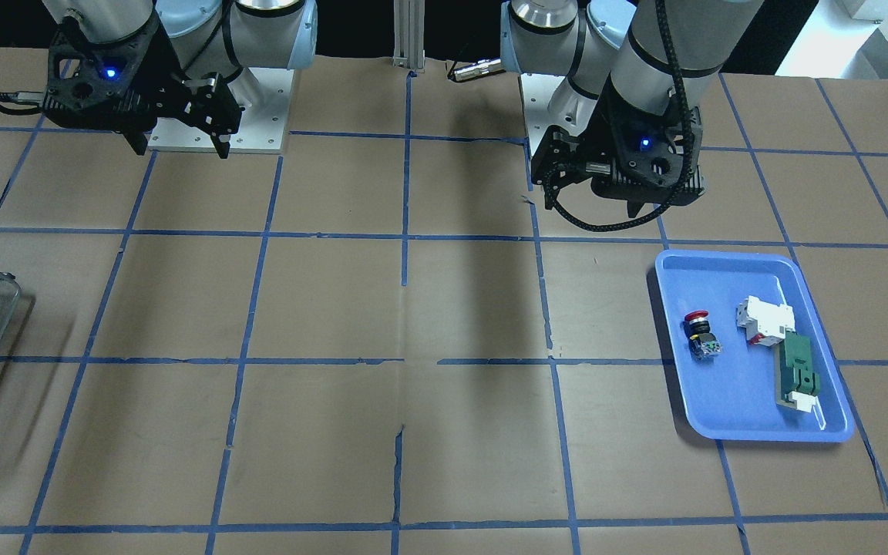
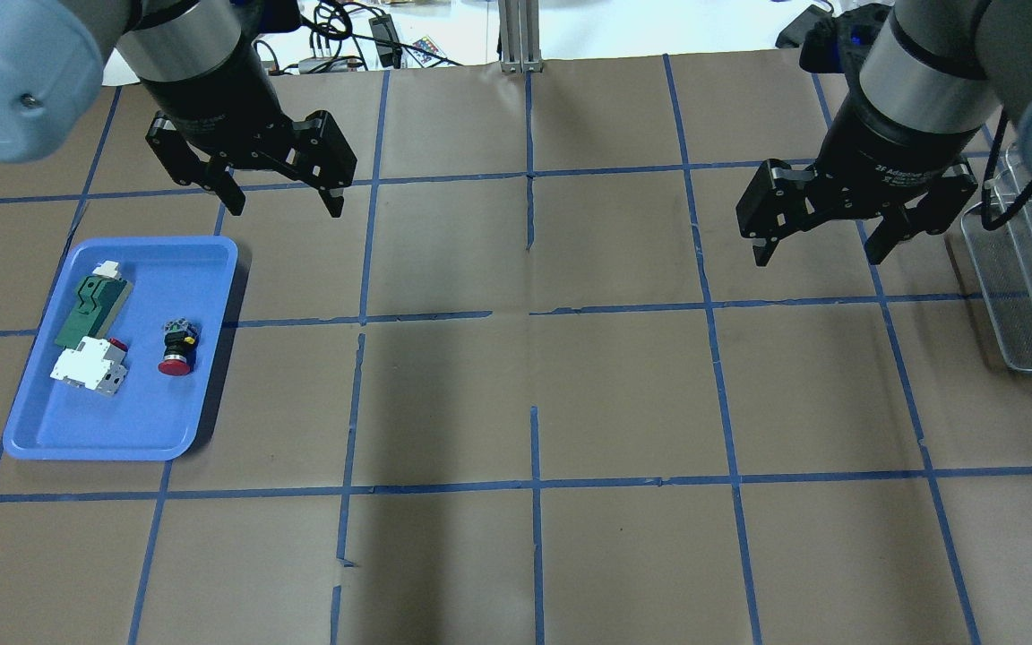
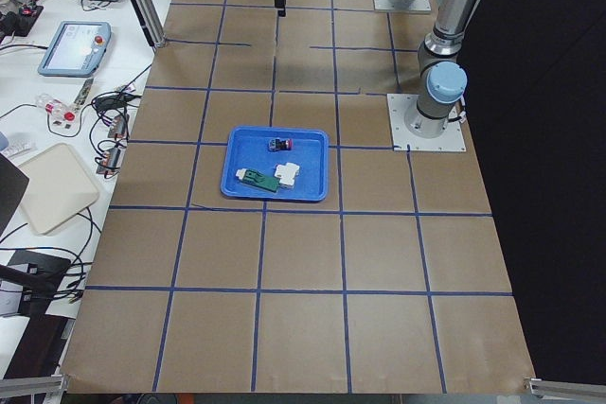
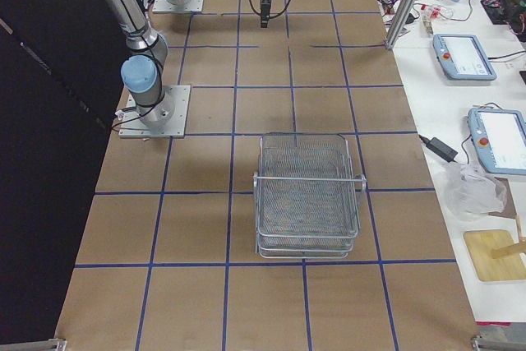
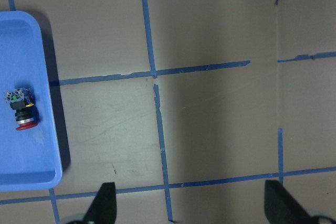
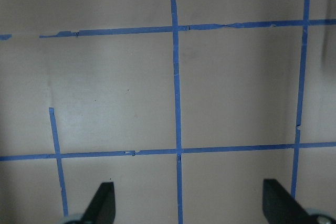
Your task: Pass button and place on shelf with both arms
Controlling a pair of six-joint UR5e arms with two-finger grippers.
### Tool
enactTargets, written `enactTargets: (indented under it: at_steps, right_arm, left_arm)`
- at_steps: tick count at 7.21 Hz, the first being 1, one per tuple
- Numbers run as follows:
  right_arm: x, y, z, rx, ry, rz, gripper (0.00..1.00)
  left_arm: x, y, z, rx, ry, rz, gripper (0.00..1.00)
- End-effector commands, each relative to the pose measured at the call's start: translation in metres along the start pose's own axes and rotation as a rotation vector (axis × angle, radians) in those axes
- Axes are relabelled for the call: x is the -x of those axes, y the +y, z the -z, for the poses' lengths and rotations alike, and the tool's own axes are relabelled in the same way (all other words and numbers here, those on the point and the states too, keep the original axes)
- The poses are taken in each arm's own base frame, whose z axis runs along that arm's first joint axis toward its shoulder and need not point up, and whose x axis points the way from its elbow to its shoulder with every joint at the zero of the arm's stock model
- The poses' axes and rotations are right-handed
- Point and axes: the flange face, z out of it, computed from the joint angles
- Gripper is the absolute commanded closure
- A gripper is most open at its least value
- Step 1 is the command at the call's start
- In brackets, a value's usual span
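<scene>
The button, red cap and black collar, lies on its side in the blue tray on the robot's left; it also shows in the front view and the left wrist view. My left gripper hangs open and empty above the table, behind the tray and toward the middle; its fingers frame bare paper. My right gripper is open and empty, high above the table beside the wire-mesh shelf, which stands at the robot's right end.
A white block-shaped breaker and a flat green-and-white part lie in the tray beside the button. The table is brown paper with blue tape grid lines. Operators' tablets lie on a side bench.
</scene>
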Motion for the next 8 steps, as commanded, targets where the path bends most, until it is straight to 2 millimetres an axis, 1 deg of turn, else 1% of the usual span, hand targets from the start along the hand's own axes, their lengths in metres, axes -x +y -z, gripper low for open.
enactTargets:
  at_steps: [1,3,4,5,6,7,8]
  right_arm:
    - [0.001,0.001,-0.001,0.006,-0.002,0.001,0.0]
    - [0.001,0.001,-0.001,0.003,-0.004,0.001,0.0]
    - [0.0,0.001,-0.001,0.005,-0.004,0.0,0.0]
    - [0.0,0.0,-0.001,0.005,-0.004,0.0,0.0]
    - [0.001,0.0,-0.002,0.005,-0.005,0.001,0.0]
    - [0.0,0.001,-0.001,0.006,-0.002,0.001,0.0]
    - [0.0,0.0,-0.001,0.006,-0.002,0.003,0.0]
  left_arm:
    - [0.004,-0.001,0.001,-0.001,0.001,0.008,0.0]
    - [0.014,-0.003,0.0,-0.002,0.004,0.013,0.0]
    - [0.032,-0.008,-0.003,0.003,0.004,0.027,0.0]
    - [0.065,-0.021,-0.015,0.029,0.006,0.068,0.0]
    - [0.097,-0.027,-0.031,0.054,0.016,0.12,0.0]
    - [0.132,-0.039,-0.066,0.054,0.026,0.163,0.0]
    - [0.16,-0.053,-0.108,-0.027,0.01,0.107,0.0]
